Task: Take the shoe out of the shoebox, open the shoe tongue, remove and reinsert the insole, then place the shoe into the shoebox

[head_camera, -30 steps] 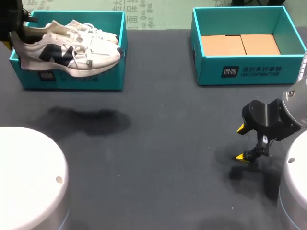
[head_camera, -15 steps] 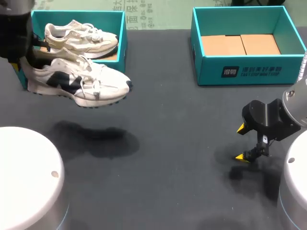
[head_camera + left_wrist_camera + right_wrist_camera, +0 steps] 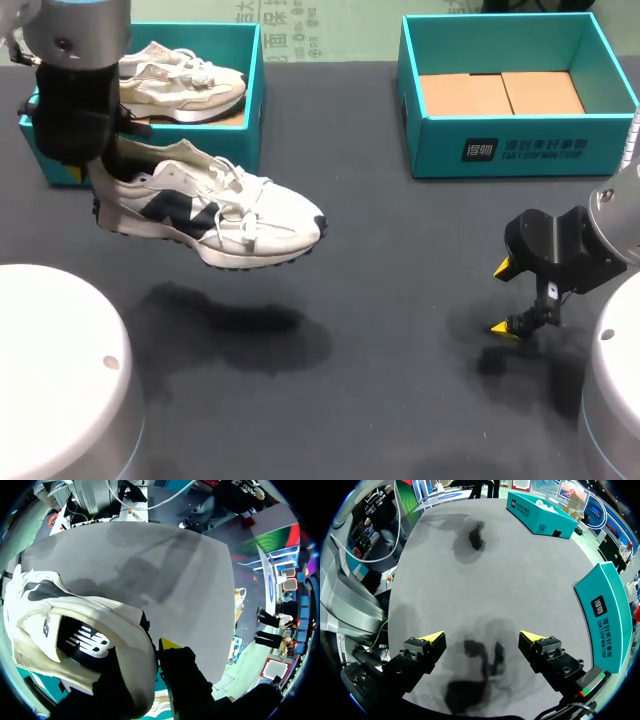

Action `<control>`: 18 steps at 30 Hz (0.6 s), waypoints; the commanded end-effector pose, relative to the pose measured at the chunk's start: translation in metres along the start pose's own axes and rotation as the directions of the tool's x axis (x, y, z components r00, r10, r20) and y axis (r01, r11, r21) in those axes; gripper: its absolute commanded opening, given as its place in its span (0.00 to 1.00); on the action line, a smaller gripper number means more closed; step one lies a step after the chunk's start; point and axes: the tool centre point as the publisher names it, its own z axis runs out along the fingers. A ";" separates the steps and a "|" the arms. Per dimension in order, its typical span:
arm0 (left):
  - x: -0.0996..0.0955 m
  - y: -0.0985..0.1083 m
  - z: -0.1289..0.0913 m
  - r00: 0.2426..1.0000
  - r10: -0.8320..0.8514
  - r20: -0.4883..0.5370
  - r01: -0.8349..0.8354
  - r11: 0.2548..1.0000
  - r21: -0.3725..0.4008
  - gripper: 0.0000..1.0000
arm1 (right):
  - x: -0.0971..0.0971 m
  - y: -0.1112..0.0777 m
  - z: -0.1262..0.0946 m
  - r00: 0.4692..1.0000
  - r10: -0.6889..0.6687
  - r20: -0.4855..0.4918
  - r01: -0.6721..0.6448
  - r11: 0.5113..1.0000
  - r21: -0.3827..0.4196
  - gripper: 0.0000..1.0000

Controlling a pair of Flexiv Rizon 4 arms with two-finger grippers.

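Left claw (image 3: pixel 153 650): grips shoe (image 3: pixel 215 205) heel — airborne.
Next: lower sole-flat onto tabletop (image 3: pixel 400 260) centre.
Right claw (image 3: pixel 508 298): wide, empty.

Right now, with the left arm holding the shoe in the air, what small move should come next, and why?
Probably lower the shoe onto the bare table. The left gripper grips it by the heel, and it hangs clear of the shoebox. Opening the tongue likely needs it resting on the table.
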 end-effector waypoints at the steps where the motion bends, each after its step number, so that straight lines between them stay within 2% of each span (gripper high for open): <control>1: 0.003 0.000 -0.001 1.000 0.000 0.006 0.000 1.000 -0.002 0.00 | 0.002 0.000 0.000 1.000 0.000 0.003 0.000 1.000 0.001 1.00; 6: 0.003 0.000 -0.001 1.000 0.000 0.006 0.000 1.000 -0.002 0.00 | 0.002 0.000 0.000 1.000 0.000 0.003 0.000 1.000 0.001 1.00; 11: -0.039 -0.030 0.020 0.996 -0.085 -0.004 0.085 0.992 0.090 0.00 | 0.002 0.000 0.000 1.000 0.000 0.003 0.000 1.000 0.001 1.00; 15: -0.071 -0.057 0.028 0.993 -0.118 -0.010 0.118 0.989 0.091 0.00 | 0.002 0.000 0.000 1.000 0.000 0.003 0.000 1.000 0.001 1.00; 18: -0.092 -0.061 0.035 0.990 -0.138 -0.017 0.139 0.987 0.078 0.00 | 0.002 0.000 0.000 1.000 0.000 0.003 0.000 1.000 0.001 1.00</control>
